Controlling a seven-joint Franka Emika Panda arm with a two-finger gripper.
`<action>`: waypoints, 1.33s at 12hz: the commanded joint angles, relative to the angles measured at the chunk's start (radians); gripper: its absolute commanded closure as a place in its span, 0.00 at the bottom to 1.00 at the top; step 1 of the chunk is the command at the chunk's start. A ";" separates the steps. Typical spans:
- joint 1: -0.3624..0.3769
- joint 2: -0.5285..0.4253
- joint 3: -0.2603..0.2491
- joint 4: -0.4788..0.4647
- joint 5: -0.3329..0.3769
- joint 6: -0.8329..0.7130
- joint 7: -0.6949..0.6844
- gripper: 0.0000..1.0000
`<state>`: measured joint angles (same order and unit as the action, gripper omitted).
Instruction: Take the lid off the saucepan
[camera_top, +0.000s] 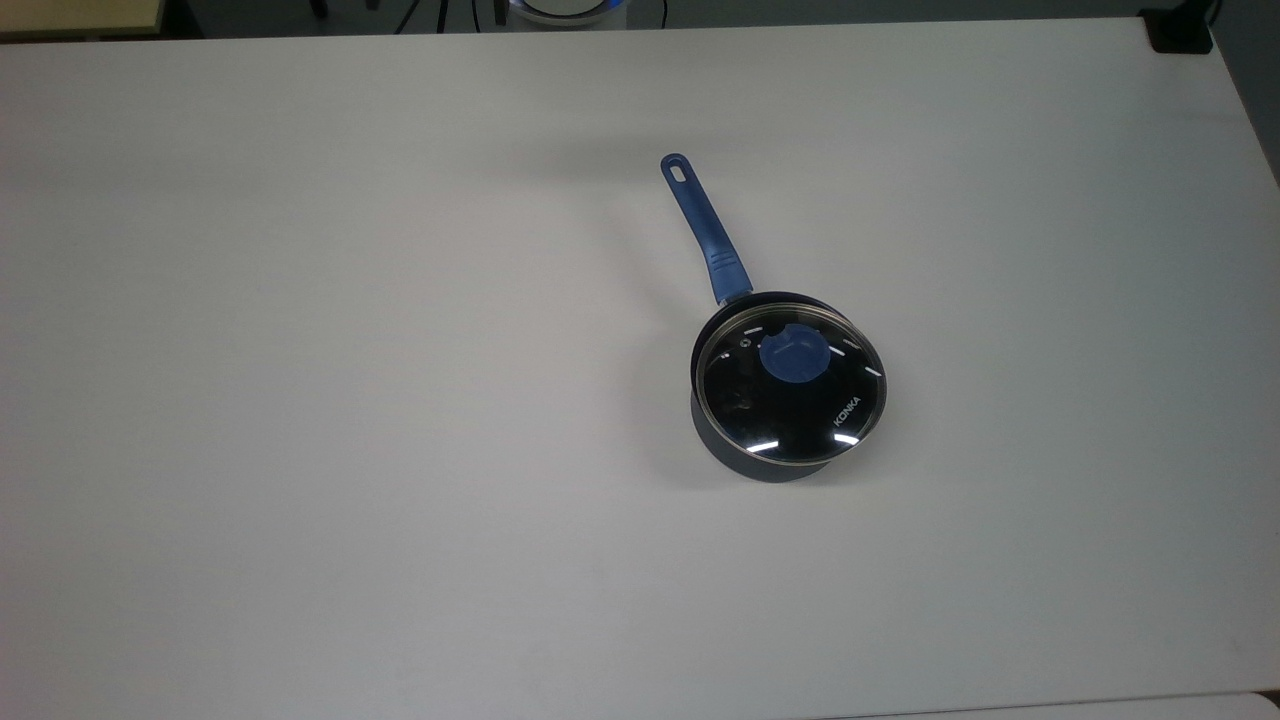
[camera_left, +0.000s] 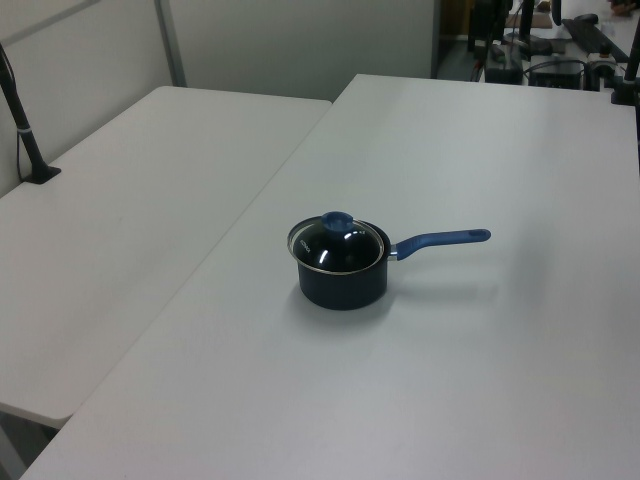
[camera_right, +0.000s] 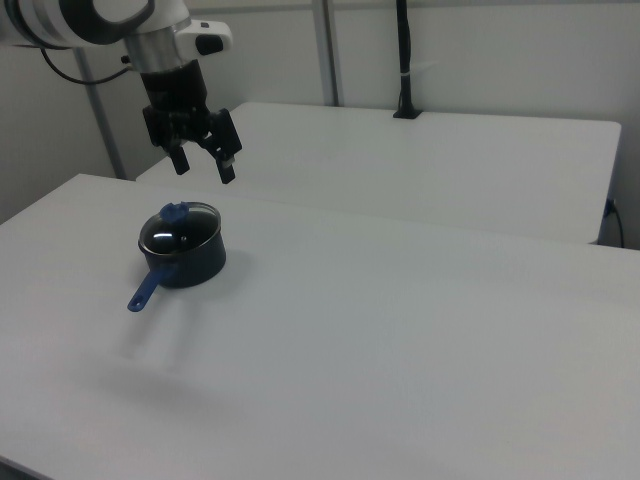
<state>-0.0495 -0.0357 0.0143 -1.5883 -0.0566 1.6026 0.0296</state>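
right view, gripper (camera_right: 204, 166) spread above lid (camera_right: 179, 226), on saucepan (camera_right: 190, 263)

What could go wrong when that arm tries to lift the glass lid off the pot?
The blue knob is a small target, so the open gripper hanging above it might close off-centre and slip. The lid is glass, so dropping it could crack it. If it sticks, the light saucepan might lift or slide too.

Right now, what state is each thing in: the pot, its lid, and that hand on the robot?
lid: on the saucepan, shut over it, blue knob up.
saucepan: upright on the white table, covered, handle free.
hand: open, holding nothing, in the air above the saucepan in the right view.
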 joint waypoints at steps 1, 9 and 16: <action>0.013 -0.018 -0.016 -0.029 0.018 0.013 -0.020 0.00; 0.014 -0.016 -0.016 -0.029 0.018 0.013 -0.019 0.00; 0.013 0.017 -0.005 -0.024 0.017 0.040 -0.001 0.00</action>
<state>-0.0497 -0.0294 0.0102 -1.5895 -0.0565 1.6027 0.0286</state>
